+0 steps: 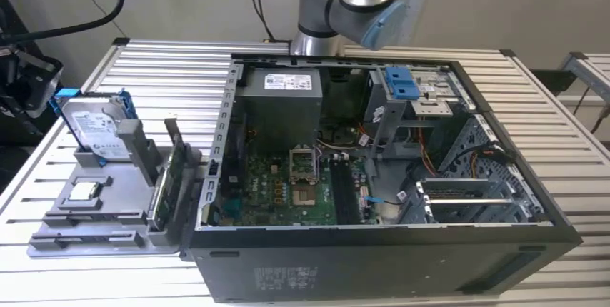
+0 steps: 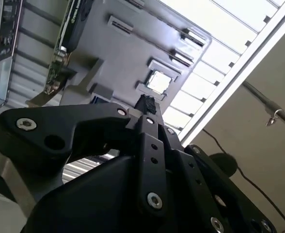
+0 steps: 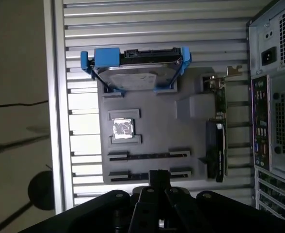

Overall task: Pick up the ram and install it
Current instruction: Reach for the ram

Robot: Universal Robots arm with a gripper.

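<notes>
Progress: no step of task seen done. Ram (image 3: 150, 155) judged to be thin dark strip set edge-on in long slot of gray tray (image 3: 157, 116), beside open computer case (image 1: 381, 271) on tabletop (image 1: 162, 71). Claw (image 3: 158, 175) drawn narrow, nothing gripped, hung above tray by slots. Motherboard memory slots (image 1: 341, 185) appear unfilled. Pick-up, seating not yet done.

tray slots (image 3: 147, 155) open from above (hard drive (image 3: 140, 77), green card (image 3: 216, 150) flank them).
</notes>
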